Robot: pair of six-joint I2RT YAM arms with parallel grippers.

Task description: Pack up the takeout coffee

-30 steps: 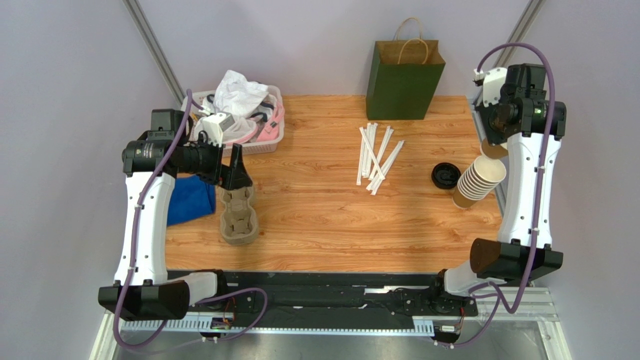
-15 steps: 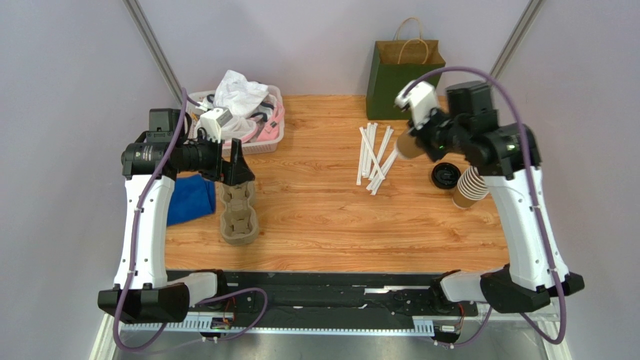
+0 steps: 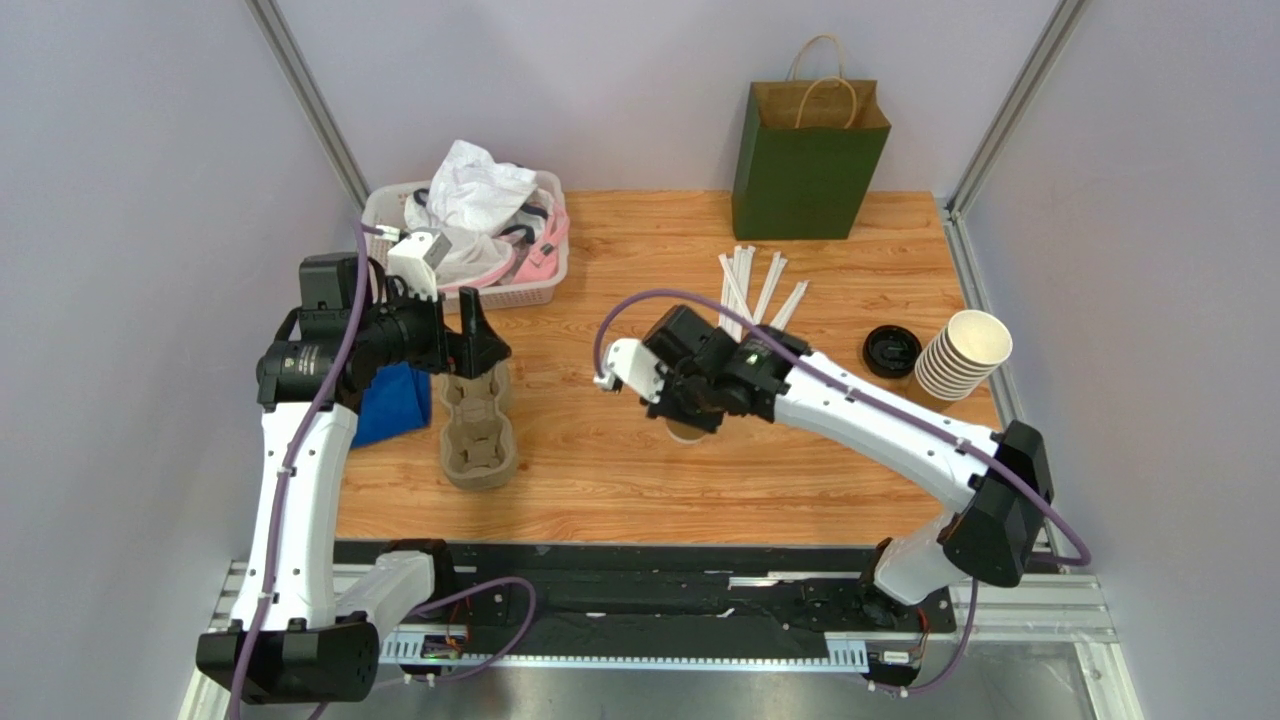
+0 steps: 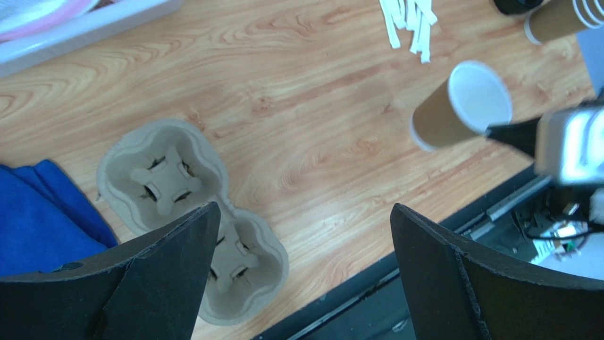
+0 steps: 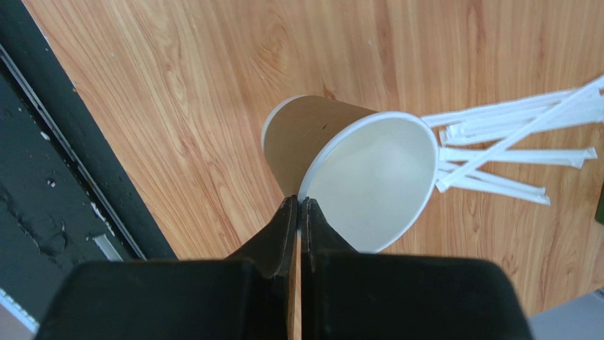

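The takeout coffee cup (image 5: 319, 134) is a brown paper cup with a white inside and no lid on it. My right gripper (image 5: 298, 202) is shut on its rim, one finger inside and one outside, and holds it tilted just above the wood. From above, the cup (image 3: 688, 432) and right gripper (image 3: 699, 398) are at the table's middle. A black lid (image 3: 893, 351) lies flat at the right. My left gripper (image 4: 303, 209) stands open and empty over the grey pulp cup carrier (image 4: 163, 177), with the cup (image 4: 443, 117) off to its right. Seen from above, the left gripper (image 3: 478, 338) hangs above the carrier (image 3: 478, 435).
A stack of paper cups (image 3: 962, 357) lies by the right edge. Wrapped straws (image 3: 751, 293) are scattered behind the right gripper. A green paper bag (image 3: 809, 158) stands at the back. A pale pink basket (image 3: 549, 270) of oddments sits back left, a blue cloth (image 3: 394, 402) at the left edge.
My right arm swung from the cup stack at the right edge to the table's middle, carrying one cup and lowering it. The left arm barely shifted.
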